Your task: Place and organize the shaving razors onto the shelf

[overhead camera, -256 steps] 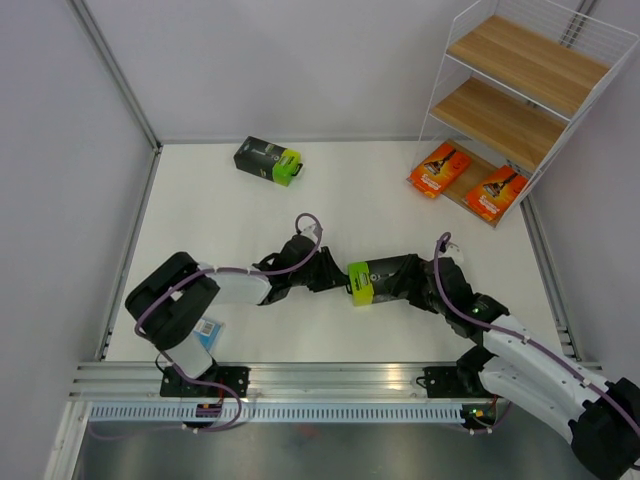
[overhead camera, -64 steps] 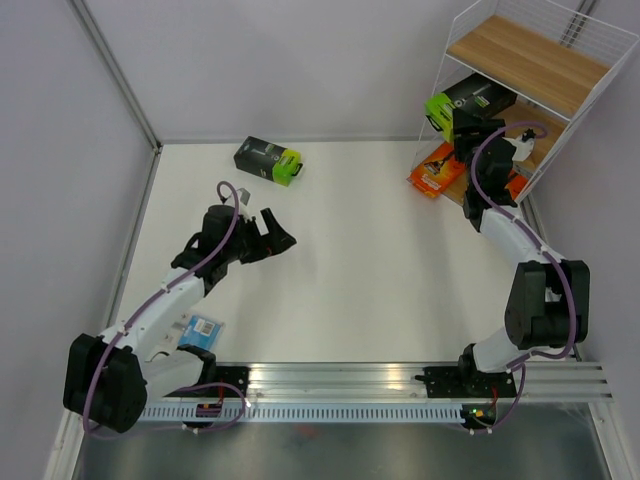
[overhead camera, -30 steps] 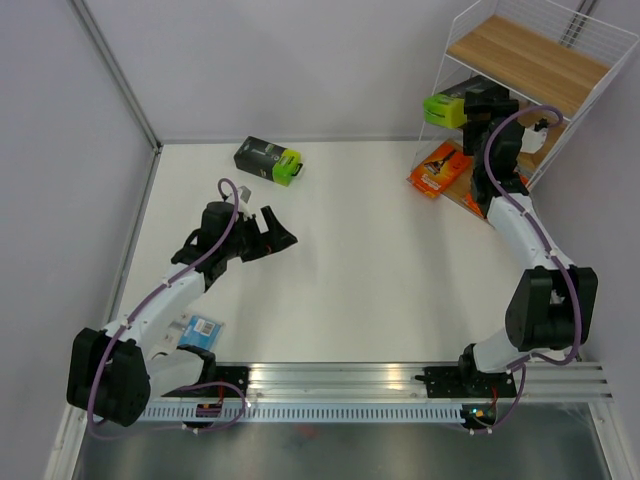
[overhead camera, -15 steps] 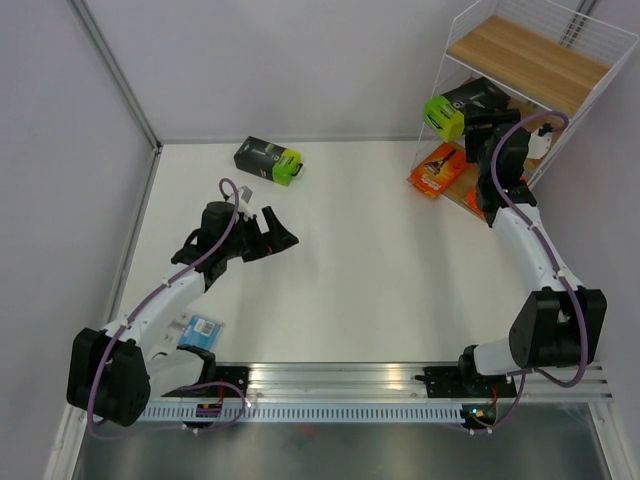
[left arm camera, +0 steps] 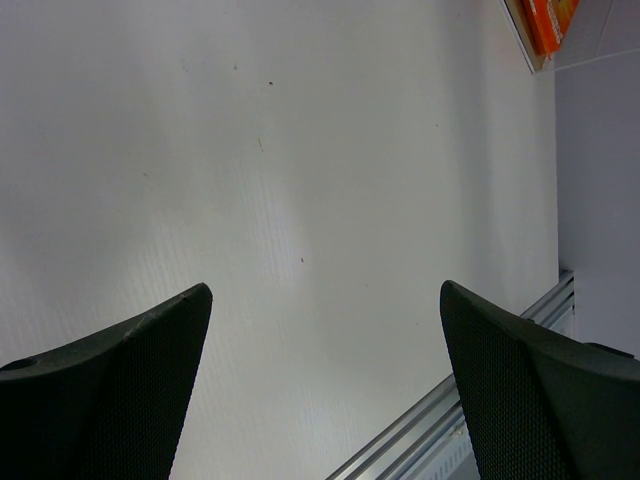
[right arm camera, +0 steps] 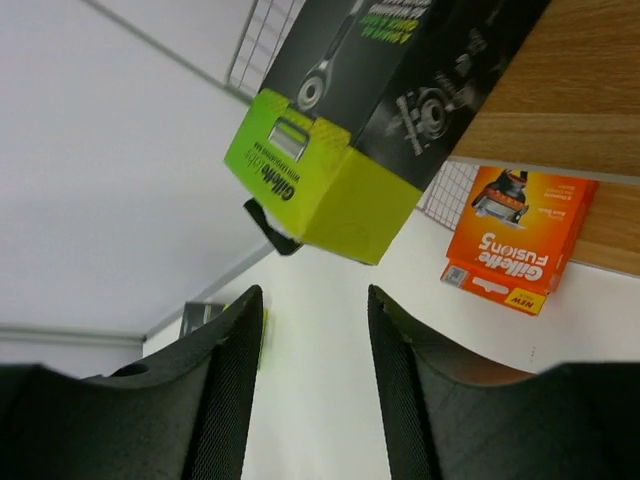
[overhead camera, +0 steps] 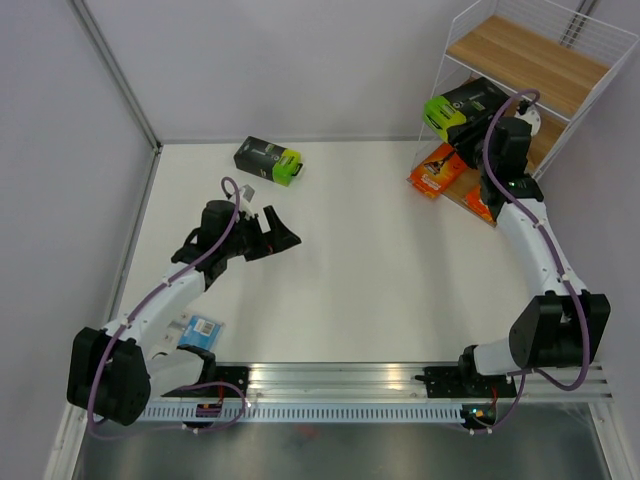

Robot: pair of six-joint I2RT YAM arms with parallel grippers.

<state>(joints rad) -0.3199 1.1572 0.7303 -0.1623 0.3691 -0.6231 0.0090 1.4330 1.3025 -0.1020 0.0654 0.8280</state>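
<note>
Shaving razors, progress: three of five packs are judged to be on the shelf [overhead camera: 525,62]; two are not yet shelved.
Top view, shelved box [overhead camera: 462,104]: seen at upper right, laid on the middle board, black, with its lime-green end overhanging the left edge. Straightening is judged outstanding.
Top view, orange cards: the first orange card [overhead camera: 437,170] and the second orange card [overhead camera: 478,207], partly hidden by the arm, are seen on the lowest board, right of centre.
Top view, second box [overhead camera: 268,160]: laid on the table [overhead camera: 380,260], upper left of centre; black with a lime-green end.
Top view, blister pack [overhead camera: 203,330]: blue card, seen at lower left beside the left arm.
Top view, right gripper [overhead camera: 483,140]: positioned just beside the shelved box.
Top view, left gripper [overhead camera: 282,230]: held over the table, left of centre.
Left wrist view: fingers are spread wide with nothing between them. Bare table is seen, with an orange card at the upper right corner.
Right wrist view: jaws are parted and nothing is gripped. The shelved box is seen beyond the fingertips at upper centre, printed with a razor picture. One orange card is seen at right, below the board.
</note>
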